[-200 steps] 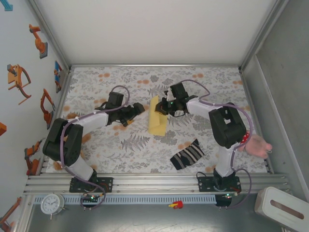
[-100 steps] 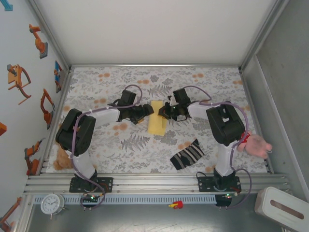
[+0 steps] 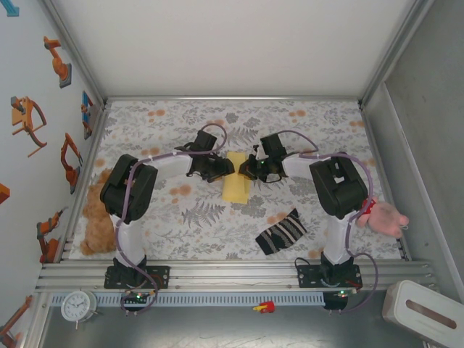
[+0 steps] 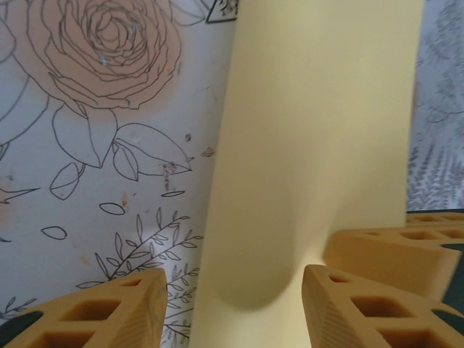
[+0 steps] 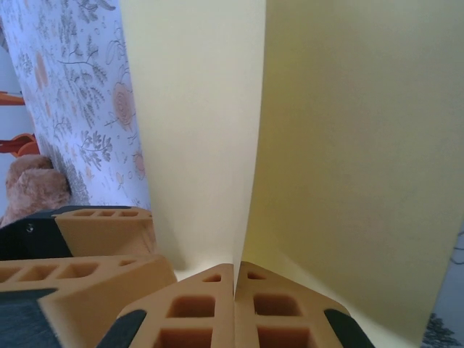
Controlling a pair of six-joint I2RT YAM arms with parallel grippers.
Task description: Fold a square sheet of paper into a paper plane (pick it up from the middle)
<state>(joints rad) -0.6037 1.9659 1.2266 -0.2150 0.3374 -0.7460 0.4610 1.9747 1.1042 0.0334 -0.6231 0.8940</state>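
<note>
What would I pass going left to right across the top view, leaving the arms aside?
teddy bear → square sheet of paper → striped sock → pink toy

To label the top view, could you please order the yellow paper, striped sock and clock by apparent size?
Largest, about alike and so unranked: yellow paper and striped sock.
Smallest: clock.
</note>
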